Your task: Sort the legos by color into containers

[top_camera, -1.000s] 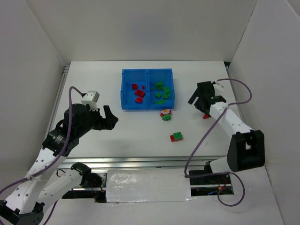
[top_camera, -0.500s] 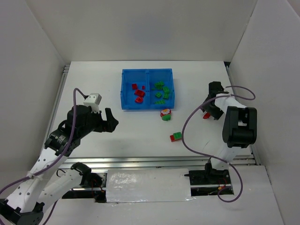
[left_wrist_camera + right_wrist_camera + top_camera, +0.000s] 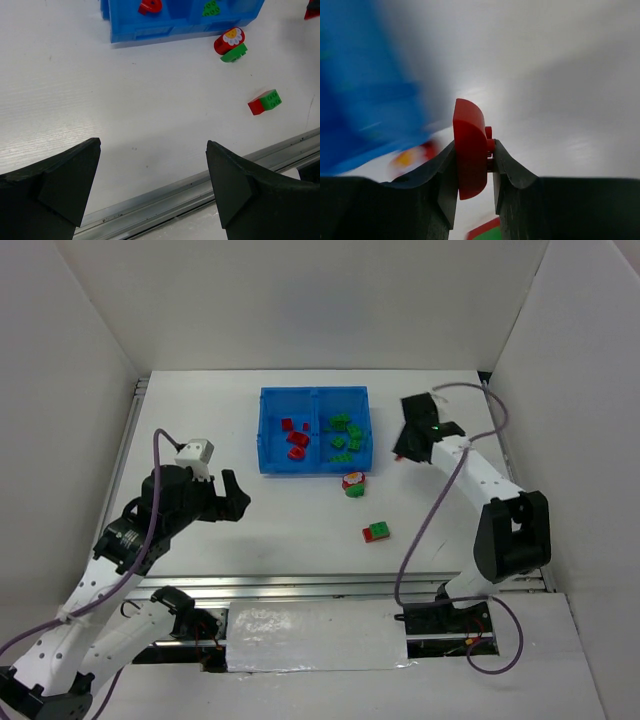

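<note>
The blue tray [image 3: 314, 392] holds the two containers: several red legos [image 3: 295, 438] lie in its left compartment and several green legos [image 3: 346, 435] in its right one. My right gripper [image 3: 405, 445] hangs just right of the tray, shut on a red curved lego [image 3: 469, 150] that stands on edge between its fingers. A red flower-topped piece on a green one [image 3: 352, 483] and a joined red-green brick [image 3: 377, 531] lie on the table in front of the tray. My left gripper [image 3: 237, 495] is open at the left with nothing in it, well short of the legos.
White walls enclose the table on three sides. A metal rail [image 3: 200, 185] runs along the near edge, just under my left gripper [image 3: 152, 145]. The right wrist view is motion-blurred, with the tray [image 3: 360, 90] as a blue smear at the left.
My right gripper closed on the red curved lego at the right of the table, then carried it left towards the tray. The left arm has barely moved.
</note>
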